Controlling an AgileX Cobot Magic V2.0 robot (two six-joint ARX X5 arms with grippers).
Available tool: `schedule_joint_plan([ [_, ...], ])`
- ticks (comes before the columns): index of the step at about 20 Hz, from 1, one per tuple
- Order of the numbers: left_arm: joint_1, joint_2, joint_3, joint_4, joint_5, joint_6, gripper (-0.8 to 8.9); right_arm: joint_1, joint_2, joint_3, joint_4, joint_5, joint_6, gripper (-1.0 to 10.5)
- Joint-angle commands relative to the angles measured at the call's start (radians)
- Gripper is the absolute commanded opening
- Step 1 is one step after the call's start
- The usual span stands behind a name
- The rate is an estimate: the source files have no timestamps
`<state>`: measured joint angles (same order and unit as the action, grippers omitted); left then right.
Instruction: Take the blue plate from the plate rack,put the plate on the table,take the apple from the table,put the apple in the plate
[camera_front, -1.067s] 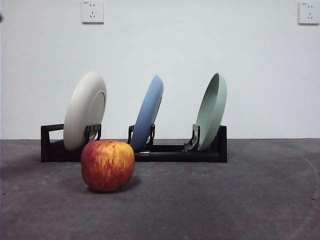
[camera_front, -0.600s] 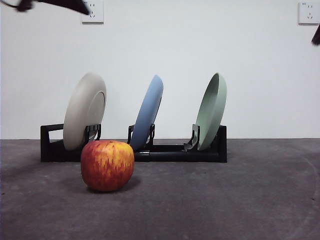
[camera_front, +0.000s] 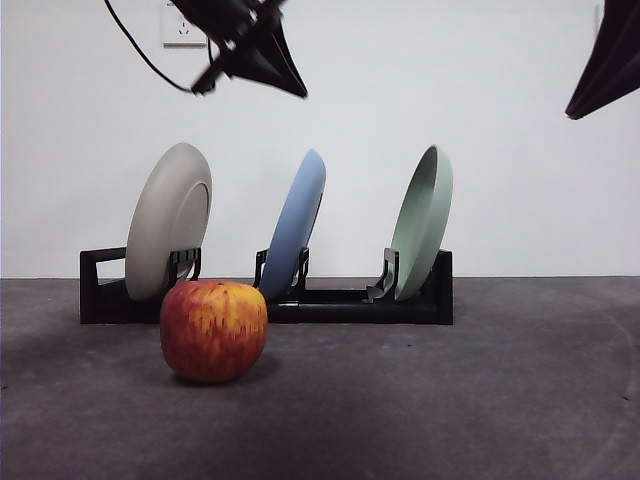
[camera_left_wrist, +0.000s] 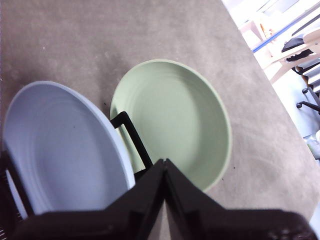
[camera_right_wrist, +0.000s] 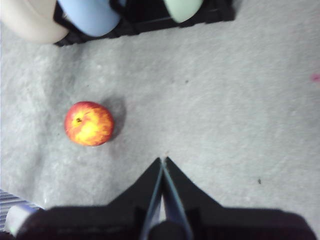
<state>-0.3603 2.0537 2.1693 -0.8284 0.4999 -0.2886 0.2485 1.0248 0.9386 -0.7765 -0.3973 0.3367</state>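
You have the table (camera_front: 480, 400), a dark grey, mottled surface, carrying two things directly: the apple (camera_front: 214, 330) standing toward the front, and the plate rack (camera_front: 350, 305) lying long and low behind it, just apart from the fruit.

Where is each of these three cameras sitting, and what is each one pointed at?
Front view: low at table height, looking level at the apple before the plate rack; two dark arm tips show up top.
Left wrist view: above the rack, looking down on the blue plate and green plate; left gripper shut.
Right wrist view: high above the table, facing down; right gripper shut.
Shared: all show both plates.
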Motion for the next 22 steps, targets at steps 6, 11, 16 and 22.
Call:
schedule_joint_plan([
  [6,-0.016,0.062,0.006,-0.034,-0.062,-0.023,2.93,0.11,0.001,0.001,0.003,0.103,0.047,0.0],
  [11,-0.029,0.073,0.006,-0.022,-0.082,-0.022,3.52,0.135,0.001,0.001,0.014,0.154,0.066,0.1],
  [16,-0.061,0.09,0.006,-0.001,-0.155,-0.022,3.44,0.139,0.001,0.001,0.013,0.167,0.081,0.1],
  [22,-0.079,0.126,0.006,-0.002,-0.217,-0.021,2.93,0.139,0.001,0.001,0.014,0.167,0.083,0.1],
])
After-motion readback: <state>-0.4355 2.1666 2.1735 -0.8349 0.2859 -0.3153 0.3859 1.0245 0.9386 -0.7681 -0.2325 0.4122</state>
